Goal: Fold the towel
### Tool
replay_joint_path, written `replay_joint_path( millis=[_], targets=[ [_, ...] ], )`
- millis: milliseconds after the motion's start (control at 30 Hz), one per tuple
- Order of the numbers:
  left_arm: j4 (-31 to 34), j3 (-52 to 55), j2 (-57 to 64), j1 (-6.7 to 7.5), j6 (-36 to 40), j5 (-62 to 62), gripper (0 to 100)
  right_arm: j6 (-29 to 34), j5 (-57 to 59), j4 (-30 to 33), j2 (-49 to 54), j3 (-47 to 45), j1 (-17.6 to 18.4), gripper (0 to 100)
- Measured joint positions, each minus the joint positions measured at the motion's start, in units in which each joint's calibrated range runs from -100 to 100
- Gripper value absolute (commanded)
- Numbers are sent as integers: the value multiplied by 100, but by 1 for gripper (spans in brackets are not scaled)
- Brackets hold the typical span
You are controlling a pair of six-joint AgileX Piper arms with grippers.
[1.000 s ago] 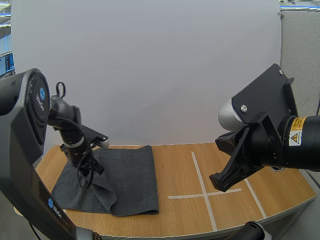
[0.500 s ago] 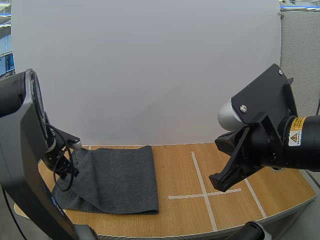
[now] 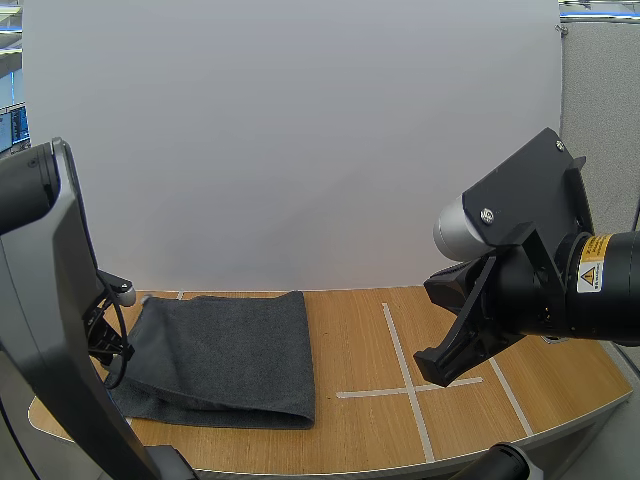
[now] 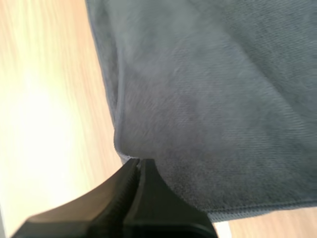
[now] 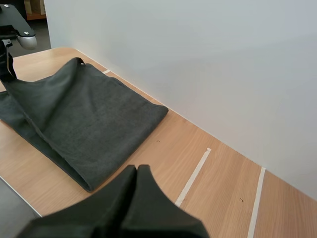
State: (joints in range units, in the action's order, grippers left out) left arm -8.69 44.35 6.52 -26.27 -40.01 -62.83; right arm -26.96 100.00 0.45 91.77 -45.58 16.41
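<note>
Grey towel (image 4: 213, 109) below the left wrist camera, spread over the wooden table (image 4: 44, 99), one hemmed corner drawn up to the tips of the left gripper (image 4: 135, 163). Fingers pressed together into a single wedge, the corner seemingly nipped between the tips. Grip judged from the cloth rising to meet them, not seen outright. Rest of the towel stretching away ahead of the tips.

From the right wrist: right gripper (image 5: 136, 171) closed tight on nothing, hanging above bare wood near the tape (image 5: 192, 174). Towel well apart from it, lying doubled, open edges toward the near table edge. Top layer tented upward at the end beside the left gripper, flat at the other end. Long axis hard to call, seemingly running from that raised end toward the tape.

From the high view: towel on the table's left half, stopping short of the tape cross. Left gripper at its left end, right gripper aloft over the right half. Left arm plainly the nearer.

Likely hinge of the coming move: whole towel lying rightward of the held corner, hence any carry-over going that way, toward the tape.
</note>
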Motion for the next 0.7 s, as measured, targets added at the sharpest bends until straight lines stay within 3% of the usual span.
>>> replay_joint_path(
  millis=[133,433,533,700],
  targets=[
    [-568,42,0,-320,-602,-478,0,0,0,0,0,0,0,0],
    [-615,518,0,-400,-857,244,2,0,0,0,0,0,0,0],
    [-627,641,0,-400,-935,683,14,0,0,0,0,0,0,0],
    [-640,641,0,-400,-970,938,45,0,0,0,0,0,0,0]
  ],
)
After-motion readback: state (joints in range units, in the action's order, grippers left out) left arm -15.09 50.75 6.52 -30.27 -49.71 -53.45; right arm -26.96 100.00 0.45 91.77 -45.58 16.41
